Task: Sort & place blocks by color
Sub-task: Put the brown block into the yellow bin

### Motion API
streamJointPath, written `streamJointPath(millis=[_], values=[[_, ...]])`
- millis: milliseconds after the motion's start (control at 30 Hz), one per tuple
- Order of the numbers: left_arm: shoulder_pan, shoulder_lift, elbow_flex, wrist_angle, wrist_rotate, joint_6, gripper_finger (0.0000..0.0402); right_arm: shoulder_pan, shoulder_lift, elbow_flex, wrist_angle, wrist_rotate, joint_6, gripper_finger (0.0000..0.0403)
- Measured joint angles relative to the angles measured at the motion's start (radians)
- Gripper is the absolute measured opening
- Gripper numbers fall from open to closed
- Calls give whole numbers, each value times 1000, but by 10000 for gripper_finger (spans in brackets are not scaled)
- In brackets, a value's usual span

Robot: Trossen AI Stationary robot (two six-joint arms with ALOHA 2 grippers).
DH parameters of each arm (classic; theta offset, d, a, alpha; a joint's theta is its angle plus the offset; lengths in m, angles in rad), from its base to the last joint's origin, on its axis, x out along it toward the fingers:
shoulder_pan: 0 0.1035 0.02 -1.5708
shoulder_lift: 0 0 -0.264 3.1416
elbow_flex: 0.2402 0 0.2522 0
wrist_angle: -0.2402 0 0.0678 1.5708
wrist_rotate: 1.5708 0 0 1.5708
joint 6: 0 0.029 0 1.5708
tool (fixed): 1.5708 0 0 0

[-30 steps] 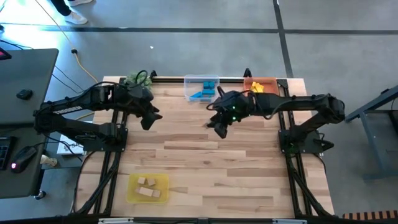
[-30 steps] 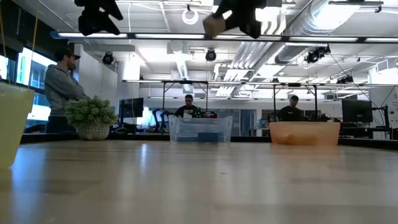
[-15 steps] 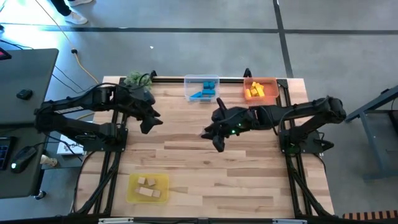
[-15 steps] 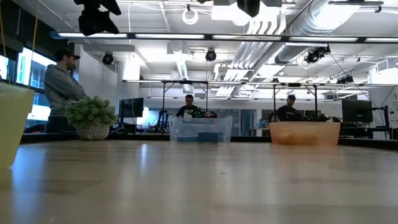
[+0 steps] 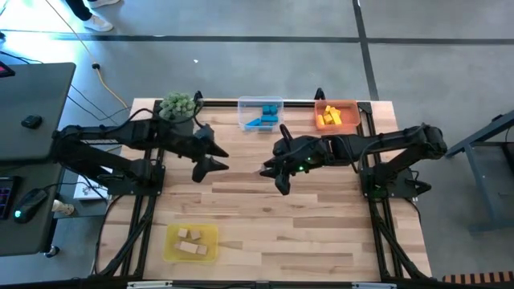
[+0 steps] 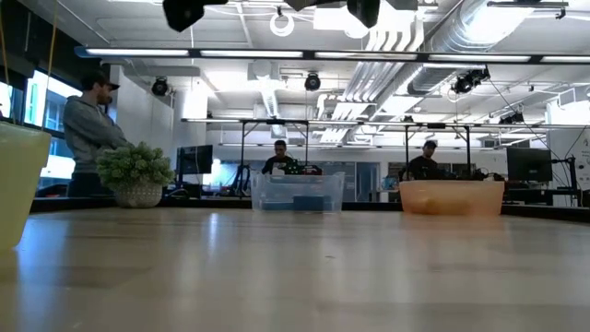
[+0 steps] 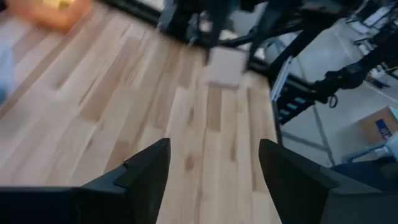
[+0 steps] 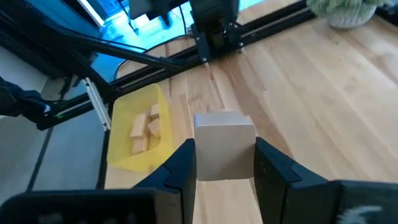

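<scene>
Above table (image 5: 265,217), right hand (image 8: 224,163) grips plain block (image 8: 224,146).

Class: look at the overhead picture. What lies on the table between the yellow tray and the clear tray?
Only bare wooden table lies between the yellow tray and the clear tray, as the high view shows.

High view: looked straight down on the whole table (image 5: 265,225). Low view: sat at tabletop level, faced across to the far edge and the room beyond. Left wrist view: tilted down along the boards toward the right gripper (image 7: 214,37). Right wrist view: well above the boards, faced the yellow tray (image 8: 140,134), shared with the high view.
</scene>
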Motion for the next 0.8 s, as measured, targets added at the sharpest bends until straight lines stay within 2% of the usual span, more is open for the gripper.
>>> streamJointPath(millis=[133,400,567,800], values=[[-47,30,0,99,-23,11,235,-12,0,0,38,-29,-48,95],[-114,114,0,196,-67,26,235,-12,0,0,159,-88,-136,95],[-143,164,0,274,-88,36,235,-12,0,0,164,-91,-158,95],[-153,210,0,299,-146,10,235,-12,0,0,162,-105,-158,95]])
